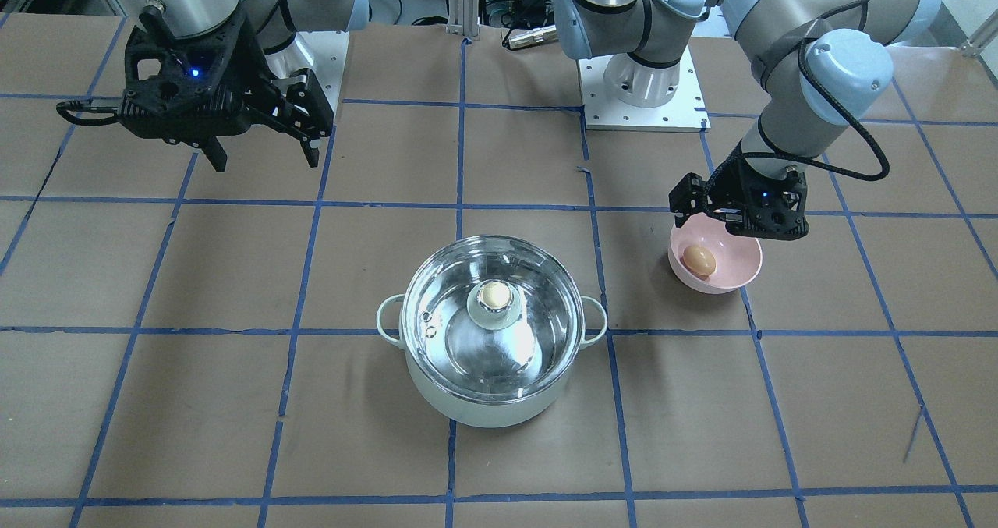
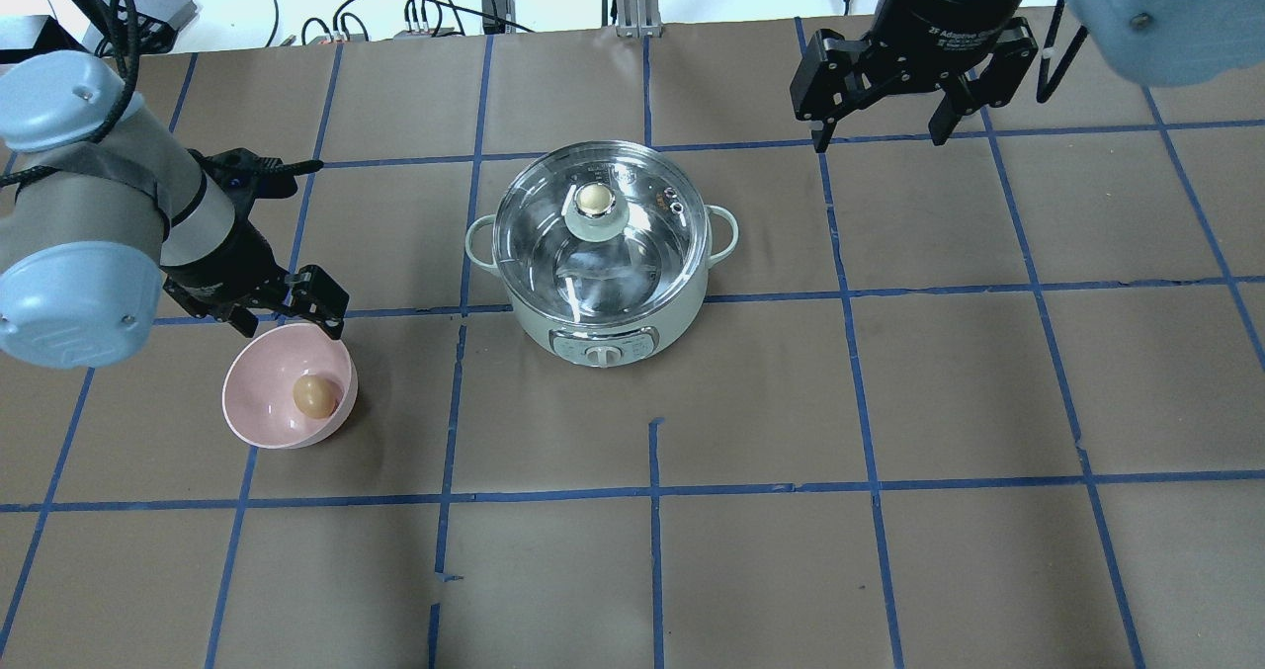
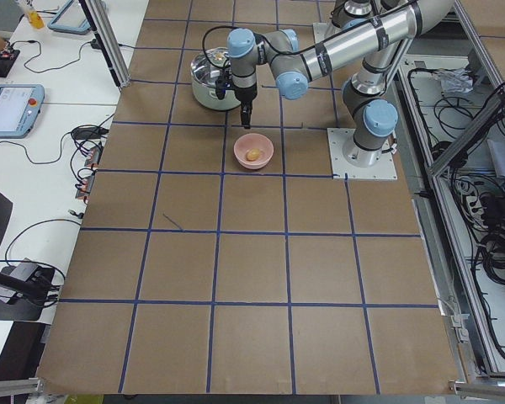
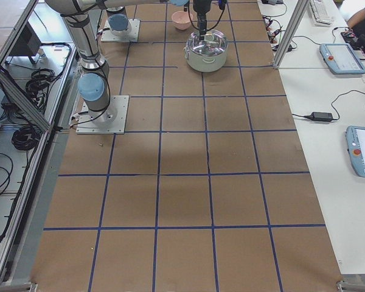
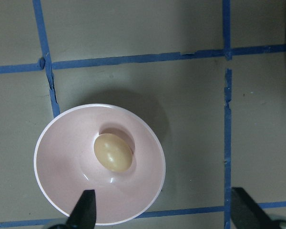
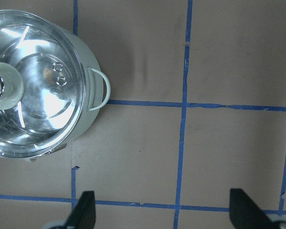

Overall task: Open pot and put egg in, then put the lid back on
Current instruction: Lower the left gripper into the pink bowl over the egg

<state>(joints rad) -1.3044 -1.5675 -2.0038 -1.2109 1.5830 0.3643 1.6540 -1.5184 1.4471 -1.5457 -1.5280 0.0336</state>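
The mint-green pot (image 2: 603, 338) stands mid-table with the glass lid (image 2: 632, 254) on it, its gold-beige knob (image 2: 594, 198) up. It also shows in the front view (image 1: 483, 407) and the right wrist view (image 6: 78, 121). The brown egg (image 2: 313, 395) lies in a pink bowl (image 2: 259, 402), seen too in the left wrist view (image 5: 113, 152). My left gripper (image 2: 287, 318) is open, well above the table, higher than the bowl and the egg. My right gripper (image 2: 878, 121) is open and empty, high above the table, to the right of the pot.
Brown paper with a blue tape grid covers the table (image 2: 889, 402). The arms' base plates (image 1: 643, 95) sit at the robot's side. Cables and boxes lie beyond the far edge (image 2: 415, 17).
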